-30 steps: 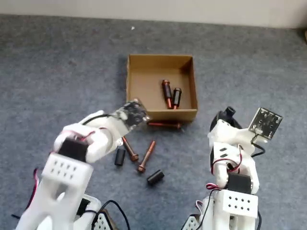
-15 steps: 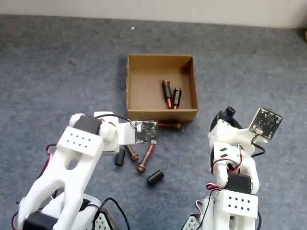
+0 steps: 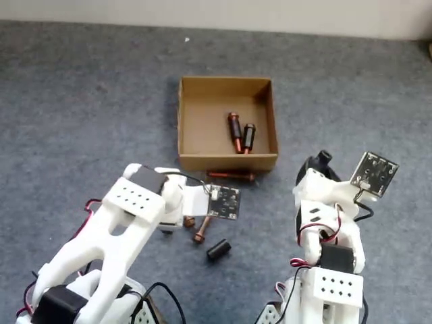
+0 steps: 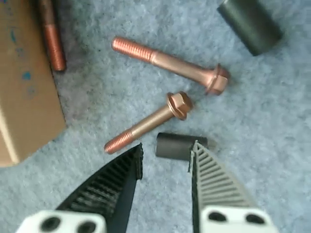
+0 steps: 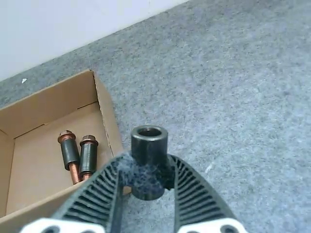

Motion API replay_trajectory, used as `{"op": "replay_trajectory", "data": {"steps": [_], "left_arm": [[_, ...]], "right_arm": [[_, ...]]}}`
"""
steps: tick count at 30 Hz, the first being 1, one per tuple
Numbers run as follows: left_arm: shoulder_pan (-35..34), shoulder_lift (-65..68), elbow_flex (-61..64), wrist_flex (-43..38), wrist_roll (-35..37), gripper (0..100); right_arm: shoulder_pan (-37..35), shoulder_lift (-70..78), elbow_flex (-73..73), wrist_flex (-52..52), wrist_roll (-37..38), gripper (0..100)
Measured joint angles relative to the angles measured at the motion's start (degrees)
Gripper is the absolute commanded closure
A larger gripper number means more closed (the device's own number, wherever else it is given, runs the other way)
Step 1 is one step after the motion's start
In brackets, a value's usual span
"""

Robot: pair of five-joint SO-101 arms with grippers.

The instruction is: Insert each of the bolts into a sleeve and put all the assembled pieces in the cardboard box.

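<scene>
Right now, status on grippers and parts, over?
Left gripper open above a loose sleeve, two bolts beside it. Right gripper shut on second sleeve. Two assembled pieces in cardboard box.

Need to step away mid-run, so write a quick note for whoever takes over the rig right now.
Left hand: open, tips poised at a black sleeve lying on the carpet.
Right hand: shut on a second sleeve, held upright.
Done: two assembled pieces lie in the cardboard box.
Left: three bolts loose on the carpet: bolt one and bolt two beside the black sleeve, bolt three along the box's front wall; a third sleeve nearby. Sleeve all three, then box them.
</scene>
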Motion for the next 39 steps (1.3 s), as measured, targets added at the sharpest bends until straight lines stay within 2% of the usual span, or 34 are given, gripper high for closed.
{"op": "replay_trajectory", "data": {"steps": [5,14,23,34,39], "left_arm": [[0.00,0.00,5.63,-6.68,0.00,82],[0.09,2.90,6.15,-10.64,0.00,82],[0.44,20.40,-4.84,-11.69,0.00,82],[1.76,24.09,-7.03,-11.08,0.09,99],[2.20,24.09,-7.03,-11.08,1.23,99]], "right_arm": [[0.00,0.00,0.00,0.00,0.00,99.4],[0.00,0.00,0.00,0.00,0.00,99.4],[0.00,0.00,0.00,0.00,0.00,99.4],[0.00,0.00,0.00,0.00,0.00,99.4],[0.00,0.00,0.00,0.00,0.00,99.4]]}}
